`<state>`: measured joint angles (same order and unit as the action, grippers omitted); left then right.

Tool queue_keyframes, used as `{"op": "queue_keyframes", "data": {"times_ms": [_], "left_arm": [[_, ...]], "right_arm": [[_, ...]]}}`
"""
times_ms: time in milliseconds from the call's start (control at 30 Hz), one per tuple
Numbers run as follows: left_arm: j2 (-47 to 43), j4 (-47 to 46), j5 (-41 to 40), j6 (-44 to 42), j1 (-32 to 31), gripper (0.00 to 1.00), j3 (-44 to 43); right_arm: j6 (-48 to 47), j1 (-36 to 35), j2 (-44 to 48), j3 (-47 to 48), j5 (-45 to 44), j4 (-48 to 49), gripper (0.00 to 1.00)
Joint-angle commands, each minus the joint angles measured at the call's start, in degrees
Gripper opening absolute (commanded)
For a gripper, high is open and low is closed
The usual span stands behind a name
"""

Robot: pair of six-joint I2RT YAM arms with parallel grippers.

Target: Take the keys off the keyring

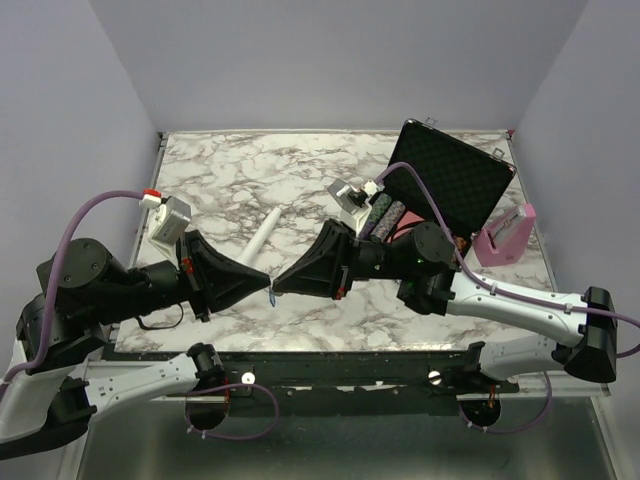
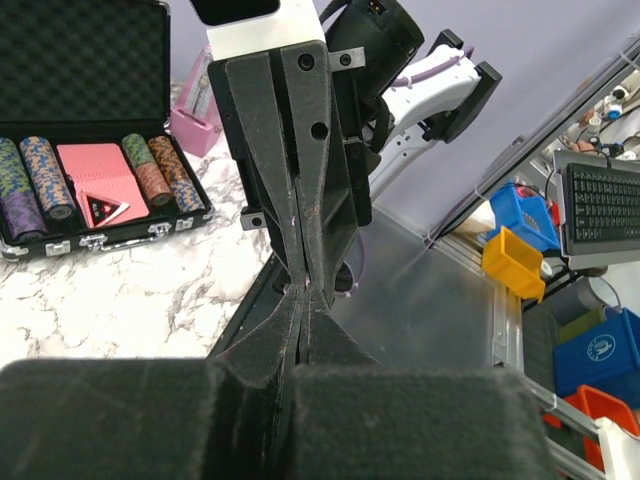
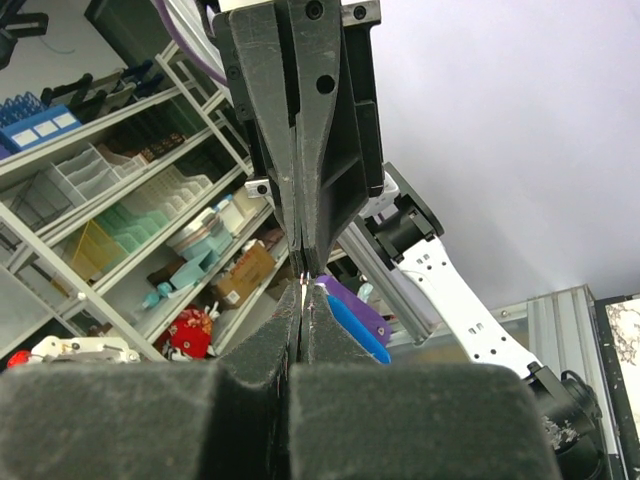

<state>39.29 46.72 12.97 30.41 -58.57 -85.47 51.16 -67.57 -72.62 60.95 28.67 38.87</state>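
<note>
My left gripper (image 1: 267,284) and right gripper (image 1: 278,287) meet tip to tip above the table's front edge, both shut. A thin silvery glint of the keyring (image 3: 305,284) shows pinched between the two sets of tips. In the right wrist view a blue key head (image 3: 352,328) and a purple key head (image 3: 356,303) hang beside my right gripper (image 3: 305,298). In the top view only a tiny blue speck of key (image 1: 271,297) hangs under the tips. In the left wrist view my left gripper (image 2: 302,297) touches the right one; ring and keys are hidden there.
A white stick-like tool (image 1: 262,237) lies on the marble table (image 1: 230,175) behind the grippers. An open black case (image 1: 455,180) with poker chips (image 2: 40,175) stands at the back right, and a pink object (image 1: 505,238) is beside it.
</note>
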Motion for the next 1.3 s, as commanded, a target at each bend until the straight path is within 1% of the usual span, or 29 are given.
{"op": "queue_keyframes", "data": {"times_ms": [0,167,433,500,567,733,833,933,1100,1167,1267], "left_arm": [[3.0,2.0,2.1,-1.6,0.1,0.01,-0.7],[4.4,3.4,2.1,-2.5,0.1,0.01,-2.6],[8.2,9.0,3.0,-5.5,0.1,0.01,-7.7],[8.5,9.8,2.7,-5.8,0.1,0.02,-8.4],[8.3,10.2,1.7,-5.8,0.1,0.09,-9.0],[7.6,12.2,-3.6,-5.7,0.1,0.48,-14.2],[6.4,12.1,-6.6,-4.4,0.1,0.64,-16.3],[4.4,10.0,-7.6,-3.0,0.1,0.71,-15.6],[-0.1,6.9,-10.9,-0.6,0.1,0.72,-10.7],[-3.8,3.5,-14.4,1.5,0.1,0.71,-5.7],[-11.4,-6.9,-15.2,5.3,0.1,0.71,5.5]], "right_arm": [[-1.1,-1.5,-2.1,2.3,1.8,-2.6,0.01],[-1.4,-2.0,-2.9,3.0,2.5,-3.2,0.01],[-1.8,-2.5,-3.4,3.8,2.8,-4.2,0.01],[-2.1,-2.4,-3.1,3.7,2.5,-4.4,0.01],[-2.3,-2.4,-2.9,3.5,2.1,-4.8,0.01],[-2.9,-2.5,-2.4,3.1,1.8,-5.0,0.01],[-2.9,-2.5,-2.4,3.0,1.7,-4.9,0.01],[-2.9,-2.4,-2.4,3.0,1.6,-4.7,0.01],[-3.2,-2.5,-1.8,2.5,0.4,-4.4,0.01],[-3.3,-2.5,-1.3,1.7,-1.0,-3.5,0.01],[-2.9,-2.4,-0.1,-0.3,-3.9,-0.5,0.01]]}}
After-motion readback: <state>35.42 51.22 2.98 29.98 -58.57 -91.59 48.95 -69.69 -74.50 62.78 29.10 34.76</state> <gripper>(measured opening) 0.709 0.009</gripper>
